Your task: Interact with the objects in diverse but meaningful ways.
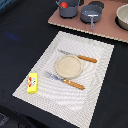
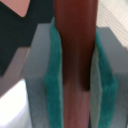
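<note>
Sausage (image 2: pixel 75 65) is sitting upright between the teal pads (image 2: pixel 52 85) of my tool (image 2: pixel 75 100); both pads are pressing against its brown sides, so I am clenching it. My wrist view is showing little else, only blurred light and dark surfaces behind it. My tool is not appearing in the exterior view. That view is showing a yellow block (image 1: pixel 32 82) lying at the mat's (image 1: pixel 50 95) edge on the exterior view's left. A tan plate (image 1: pixel 68 66) is resting mid-mat between a fork (image 1: pixel 65 80) and a knife (image 1: pixel 77 56). A tomato (image 1: pixel 64 4) is sitting in a grey pot (image 1: pixel 68 9) on the far board (image 1: pixel 107 31) on the bench (image 1: pixel 20 35).
</note>
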You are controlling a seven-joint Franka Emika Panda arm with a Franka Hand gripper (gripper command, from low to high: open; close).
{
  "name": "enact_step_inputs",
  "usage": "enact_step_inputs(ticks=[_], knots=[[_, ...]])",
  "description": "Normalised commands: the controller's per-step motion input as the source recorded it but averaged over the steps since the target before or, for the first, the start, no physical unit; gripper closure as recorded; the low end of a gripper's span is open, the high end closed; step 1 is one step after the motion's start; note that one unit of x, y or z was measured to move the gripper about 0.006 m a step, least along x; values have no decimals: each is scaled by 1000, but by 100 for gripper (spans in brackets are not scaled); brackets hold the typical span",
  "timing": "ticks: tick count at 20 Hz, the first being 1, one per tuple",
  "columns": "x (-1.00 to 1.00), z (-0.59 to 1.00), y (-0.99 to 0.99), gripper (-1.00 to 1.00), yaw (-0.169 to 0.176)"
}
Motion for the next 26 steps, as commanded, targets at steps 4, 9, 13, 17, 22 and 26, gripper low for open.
enact_step_inputs(ticks=[4, 9, 13, 17, 22, 26], knots=[[-210, -197, 714, 100, 6], [-54, -216, 614, 100, 5], [-2, -306, 436, 100, 0], [-9, -358, 332, 100, 0], [0, -397, 212, 100, 0], [-20, -411, 201, 100, 0]])
